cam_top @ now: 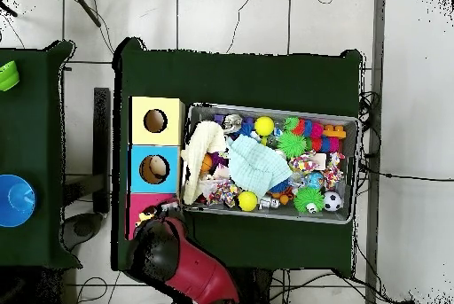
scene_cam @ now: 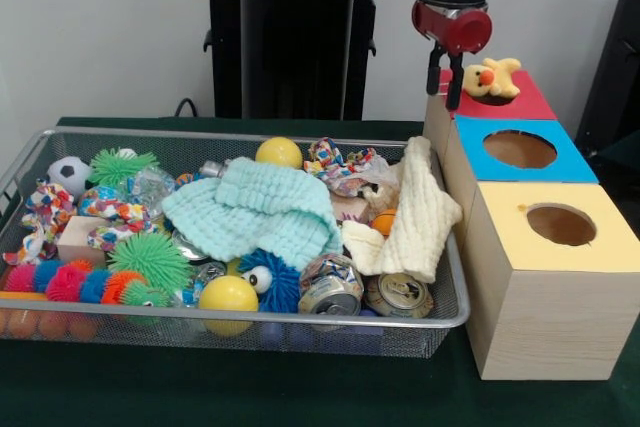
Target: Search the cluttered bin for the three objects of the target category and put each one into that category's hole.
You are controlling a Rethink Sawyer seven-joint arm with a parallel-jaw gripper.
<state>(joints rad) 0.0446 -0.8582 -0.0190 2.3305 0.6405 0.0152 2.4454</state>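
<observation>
My black fingers (scene_cam: 447, 75) hang parted and empty just beside the small yellow plush duck with an orange beak (scene_cam: 489, 78), which rests across the round hole of the red-topped pale wooden box (scene_cam: 521, 104). I judge the duck could lodge on that hole's rim, or snag a finger and tumble off the box toward the silver wire-mesh bin (scene_cam: 440, 315).
</observation>
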